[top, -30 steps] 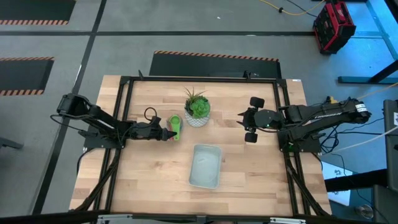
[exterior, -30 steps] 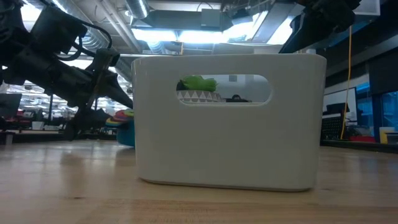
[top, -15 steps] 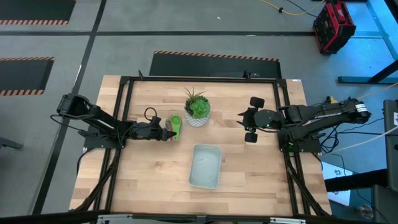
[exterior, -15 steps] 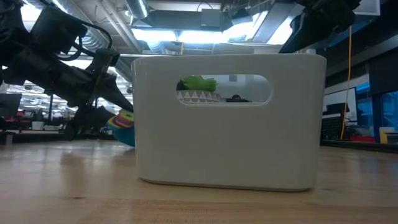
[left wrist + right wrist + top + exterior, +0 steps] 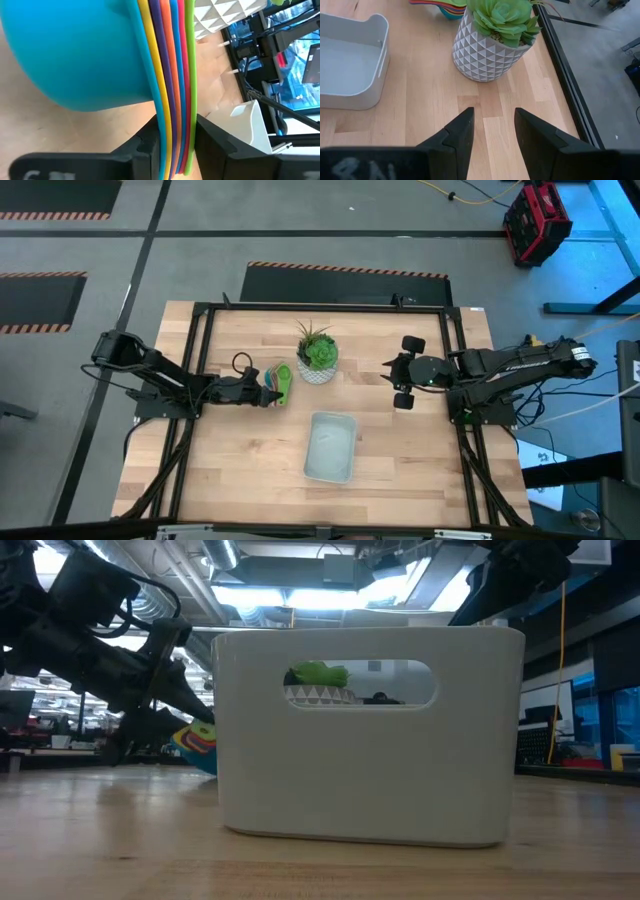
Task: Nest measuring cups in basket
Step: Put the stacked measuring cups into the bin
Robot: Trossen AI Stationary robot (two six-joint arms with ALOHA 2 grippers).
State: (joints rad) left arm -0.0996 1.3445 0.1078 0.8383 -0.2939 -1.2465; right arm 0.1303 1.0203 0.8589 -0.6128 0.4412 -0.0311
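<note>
The measuring cups point(image 5: 279, 383) are a nested stack, green on top and a large blue bowl point(image 5: 75, 50) outermost. The stack sits left of the white plant pot point(image 5: 318, 362). My left gripper point(image 5: 263, 391) is shut on the stack's handles. In the low view the stack point(image 5: 197, 743) is tilted beside the basket's left wall. The pale basket point(image 5: 330, 446) rests flat on the table, near the middle front. My right gripper point(image 5: 392, 380) is open and empty, right of the pot, above the table. My left gripper pinches the stacked flat handles point(image 5: 173, 125) of the cups between its two fingers point(image 5: 146, 145), one on the blue side, one on the green side. The fingers come level from the table's left, along the handles. The stack is tilted; whether the blue bowl touches the table cannot be told.
The white faceted pot with a green plant point(image 5: 492, 47) stands just right of the cups, behind the basket point(image 5: 350, 65). A black metal frame point(image 5: 200, 350) runs round the tabletop. Bare wood lies left and right of the basket.
My left gripper has closed on the handles. The stack of cups has tipped from level to tilted, so its coloured rims now show from the side. My right arm has kept still.
</note>
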